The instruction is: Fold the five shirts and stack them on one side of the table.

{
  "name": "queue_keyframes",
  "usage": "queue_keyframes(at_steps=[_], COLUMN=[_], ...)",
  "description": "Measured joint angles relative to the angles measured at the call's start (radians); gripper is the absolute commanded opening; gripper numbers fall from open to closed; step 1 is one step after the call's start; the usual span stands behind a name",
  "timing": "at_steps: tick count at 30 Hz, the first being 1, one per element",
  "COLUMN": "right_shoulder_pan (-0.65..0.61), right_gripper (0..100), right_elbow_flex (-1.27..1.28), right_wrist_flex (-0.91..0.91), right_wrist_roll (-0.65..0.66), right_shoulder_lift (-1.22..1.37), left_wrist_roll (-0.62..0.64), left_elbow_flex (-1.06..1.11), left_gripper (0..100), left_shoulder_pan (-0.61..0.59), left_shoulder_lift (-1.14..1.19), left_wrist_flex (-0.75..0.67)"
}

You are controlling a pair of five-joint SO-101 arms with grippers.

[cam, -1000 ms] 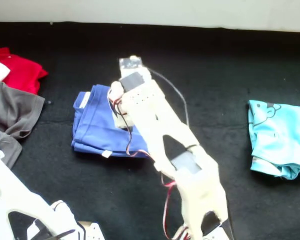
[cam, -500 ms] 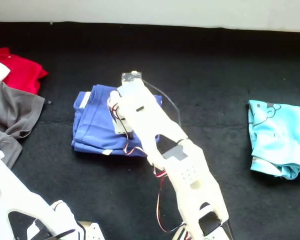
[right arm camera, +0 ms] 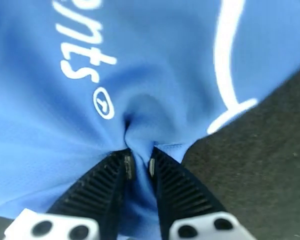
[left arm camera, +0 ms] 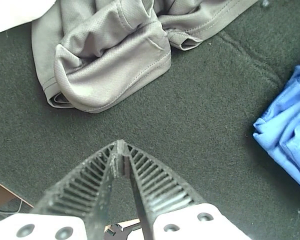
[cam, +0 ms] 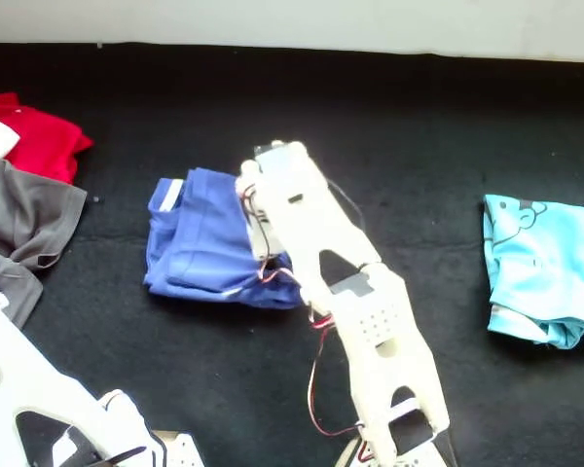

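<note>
- Left gripper (left arm camera: 121, 150): its 2 jaws are closed tip to tip with nothing between them. It hangs over the bare black table (left arm camera: 205, 100), near the crumpled grey shirt (left arm camera: 110, 55).
- Right gripper (right arm camera: 138, 162): jaws narrow, pinching a fold of the blue shirt (right arm camera: 155, 65).
- In the high view, the right arm (cam: 360, 311) stretches from the near edge to the blue shirt (cam: 200, 243), which lies folded at mid-table.
- The grey shirt (cam: 29, 219) lies at the left side of that view. The turquoise shirt (cam: 540, 268) lies at the right side, well apart from the blue one.
- The red shirt (cam: 39, 136) is farthest, just behind the grey one.
</note>
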Motion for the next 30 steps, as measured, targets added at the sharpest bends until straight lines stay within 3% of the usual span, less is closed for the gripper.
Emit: queue_keyframes(at_steps=[8, 15, 19, 23, 25, 28, 30], right_shoulder_pan=[0.155, 0.413, 0.468, 0.448, 0.433, 0.405, 0.390], right_gripper=[0.8, 0.8, 0.8, 2.6, 9.8, 21.1, 22.7], right_elbow_flex=[-0.015, -0.083, -0.158, -0.215, -0.232, -0.290, -0.350], right_wrist_flex=[0.035, -0.043, -0.143, -0.160, -0.146, -0.075, -0.014], right_wrist_roll=[0.350, 1.013, 1.323, 1.382, 1.359, 1.211, 1.068], right_shoulder_lift=[-0.057, -0.068, -0.028, 0.009, 0.015, 0.015, 0.012], left_wrist_roll=[0.000, 0.000, 0.000, 0.000, 0.000, 0.000, 0.000], left_elbow_flex=[0.000, 0.000, 0.000, 0.000, 0.000, 0.000, 0.000], left_gripper=[1, 1, 1, 1, 1, 1, 1], left_shoulder_pan=[0.000, 0.000, 0.000, 0.000, 0.000, 0.000, 0.000], left_shoulder_lift=[0.000, 0.000, 0.000, 0.000, 0.000, 0.000, 0.000], left_wrist_flex=[0.000, 0.000, 0.000, 0.000, 0.000, 0.000, 0.000])
